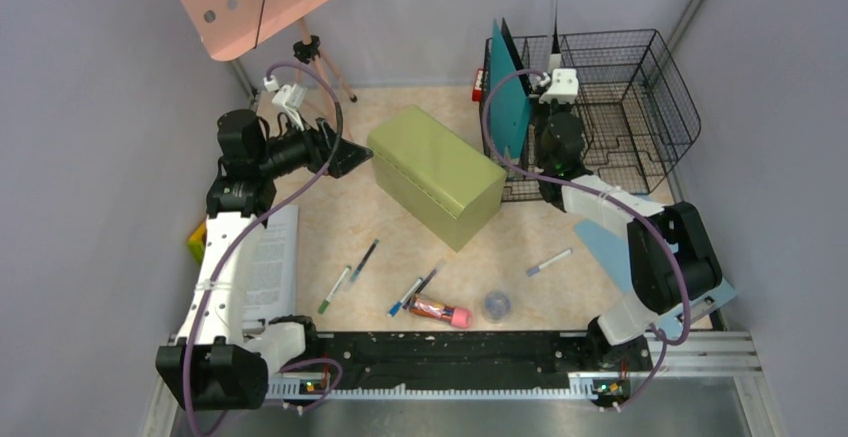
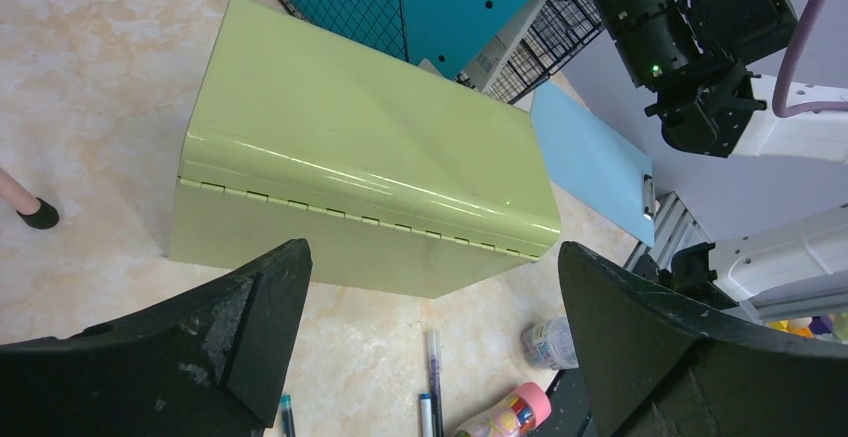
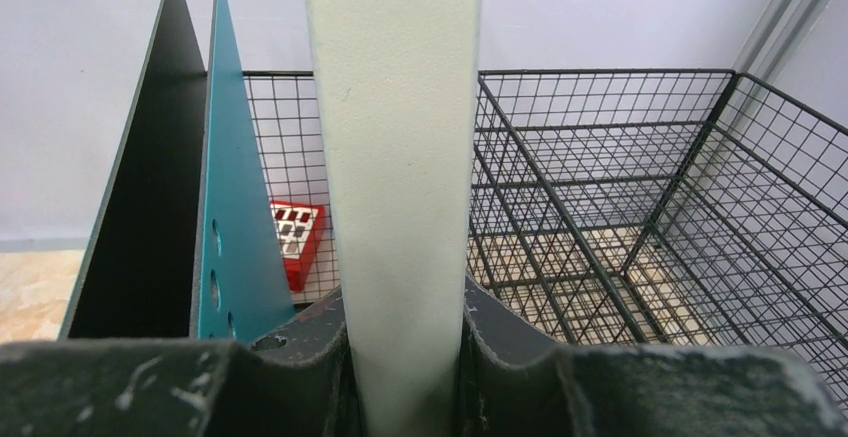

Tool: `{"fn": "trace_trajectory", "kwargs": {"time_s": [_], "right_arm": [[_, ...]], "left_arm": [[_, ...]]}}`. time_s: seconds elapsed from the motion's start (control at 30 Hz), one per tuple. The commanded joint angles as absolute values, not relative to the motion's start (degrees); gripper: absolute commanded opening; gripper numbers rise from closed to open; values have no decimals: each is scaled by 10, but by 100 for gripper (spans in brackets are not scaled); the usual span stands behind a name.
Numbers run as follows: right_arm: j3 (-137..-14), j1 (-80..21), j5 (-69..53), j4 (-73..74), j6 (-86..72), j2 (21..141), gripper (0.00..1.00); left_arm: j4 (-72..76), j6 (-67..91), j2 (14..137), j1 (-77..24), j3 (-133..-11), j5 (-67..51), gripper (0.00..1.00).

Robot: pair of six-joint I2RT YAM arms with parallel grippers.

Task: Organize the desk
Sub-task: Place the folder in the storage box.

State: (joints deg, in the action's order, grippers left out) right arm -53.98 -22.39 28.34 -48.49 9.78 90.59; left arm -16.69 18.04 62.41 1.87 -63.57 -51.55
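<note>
The desk [image 1: 520, 232], a flat beige marble-patterned tabletop, fills the floor of the grey-walled cell, with the black rail and both arm bases along its near edge.

An olive-green hinged metal box [image 1: 437, 172] sits near its middle, lid closed. In front of the box lie loose items, well apart from it:
- a green-capped marker [image 1: 334, 290]
- a dark slim pen [image 1: 362, 260]
- a blue-tipped pen [image 1: 405, 297]
- a pink patterned tube [image 1: 440, 310]
- a small clear round jar [image 1: 497, 304]
- a white pen [image 1: 549, 262], off to the right

A printed paper sheet [image 1: 270, 257] lies at the left edge, and a pale blue flat sheet [image 1: 605, 247] at the right.

A black wire basket [image 1: 625, 107] stands in the far right corner, with a teal flat board [image 1: 510, 92] upright inside it.

The right gripper [image 3: 405, 357] is clenched on a cream flat panel [image 3: 395, 157], held upright above the basket beside the teal board. The left gripper [image 1: 350, 157] is fully released and hangs just left of the green box, holding nothing.
</note>
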Motion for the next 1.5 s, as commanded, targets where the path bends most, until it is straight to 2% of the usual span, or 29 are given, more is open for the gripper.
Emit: {"fn": "trace_trajectory", "kwargs": {"time_s": [0.0,0.5,1.17,1.47], "right_arm": [[-560,-226,261,-532,107,883,0],[-546,-225,219,-507,64,818,0],[-513,-223,195,-794,149,922,0],[-495,-210,180,-859,139,961,0]], "left_arm": [[-141,177,625,23,-635,-520,99],[-203,104,662,26,-646,-498,98],[-183,64,670,26,-618,-503,97],[-179,62,671,26,-606,-505,97]]}}
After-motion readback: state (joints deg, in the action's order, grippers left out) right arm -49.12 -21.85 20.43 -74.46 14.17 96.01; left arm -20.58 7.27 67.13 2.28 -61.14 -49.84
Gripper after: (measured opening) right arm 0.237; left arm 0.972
